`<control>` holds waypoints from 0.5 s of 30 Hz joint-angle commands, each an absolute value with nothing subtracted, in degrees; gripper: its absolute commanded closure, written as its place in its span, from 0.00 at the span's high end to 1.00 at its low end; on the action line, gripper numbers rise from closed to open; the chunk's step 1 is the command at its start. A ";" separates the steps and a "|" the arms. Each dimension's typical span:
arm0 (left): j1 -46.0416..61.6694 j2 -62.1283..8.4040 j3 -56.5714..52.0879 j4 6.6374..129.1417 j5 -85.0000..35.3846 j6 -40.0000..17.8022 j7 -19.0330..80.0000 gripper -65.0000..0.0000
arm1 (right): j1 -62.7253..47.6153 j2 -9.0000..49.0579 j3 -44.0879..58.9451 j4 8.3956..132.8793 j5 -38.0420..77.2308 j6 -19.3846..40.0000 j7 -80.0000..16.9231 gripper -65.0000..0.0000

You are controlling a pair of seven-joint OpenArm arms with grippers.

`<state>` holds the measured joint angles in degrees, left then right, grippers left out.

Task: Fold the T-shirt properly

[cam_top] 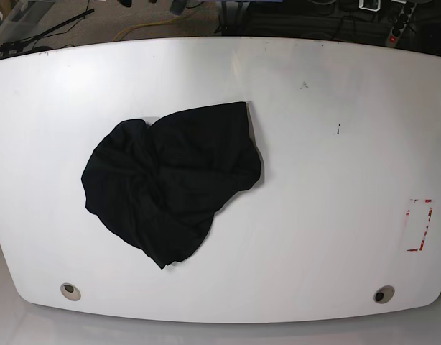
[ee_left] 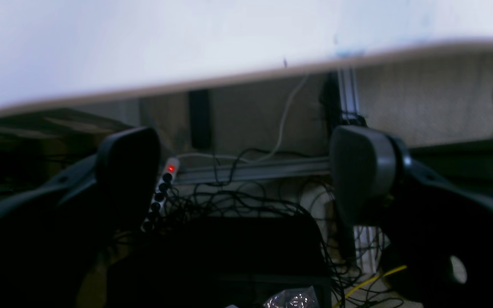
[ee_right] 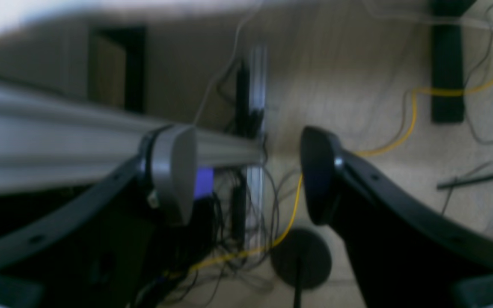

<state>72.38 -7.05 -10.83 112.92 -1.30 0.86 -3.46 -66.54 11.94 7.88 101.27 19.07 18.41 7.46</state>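
The black T-shirt [cam_top: 170,180] lies crumpled in a loose heap on the white table [cam_top: 328,187], left of centre in the base view. My left gripper just shows at the top edge of the base view. In the left wrist view my left gripper [ee_left: 246,171] stands wide open with nothing between its fingers, held beyond the table's edge [ee_left: 246,79] and looking under it. In the right wrist view my right gripper [ee_right: 248,173] is open too, empty, over the floor beside the table frame. The T-shirt is out of both wrist views.
A red-marked rectangle [cam_top: 419,225] sits near the table's right edge. Two round cable holes [cam_top: 70,291] [cam_top: 383,294] lie along the front edge. Under the table are a power strip [ee_left: 161,192], tangled black cables [ee_left: 238,205], a yellow cable [ee_right: 405,128] and an aluminium frame rail [ee_right: 58,145].
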 commanded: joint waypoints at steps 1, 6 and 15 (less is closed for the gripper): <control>71.08 -7.25 -11.03 113.80 -1.36 1.10 -4.44 0.90 | -67.47 11.91 8.40 104.04 20.09 19.12 8.66 0.55; 65.01 -7.08 -11.03 113.71 -1.10 1.10 -4.35 0.90 | -64.66 11.12 13.32 107.30 20.62 19.12 6.55 0.55; 54.37 -8.57 -10.42 113.54 -0.92 1.10 -4.35 0.91 | -55.08 10.86 16.75 110.64 20.70 19.56 -0.48 0.55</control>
